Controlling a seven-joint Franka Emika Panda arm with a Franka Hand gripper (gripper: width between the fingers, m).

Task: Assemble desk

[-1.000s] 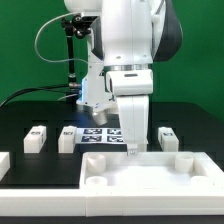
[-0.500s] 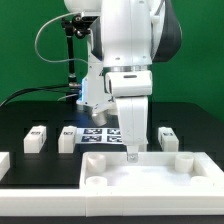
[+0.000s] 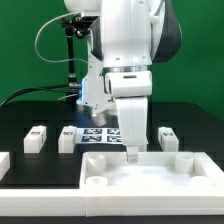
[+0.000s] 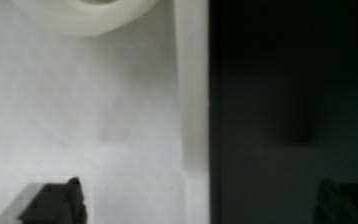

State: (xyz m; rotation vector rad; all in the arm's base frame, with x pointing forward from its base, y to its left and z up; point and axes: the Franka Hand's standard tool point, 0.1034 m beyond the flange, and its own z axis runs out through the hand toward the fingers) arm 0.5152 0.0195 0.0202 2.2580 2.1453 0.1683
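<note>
My gripper point(image 3: 131, 154), fingers spread wide and gripping nothing, straddles one rim of the white, round-socketed desk panel point(image 3: 150, 181).

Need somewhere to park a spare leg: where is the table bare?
Bare black table lies between the white piece at the exterior view's left edge and the panel, and beyond the leg on the exterior view's right. Crowded: the legs around the marker board, near the open gripper.
</note>
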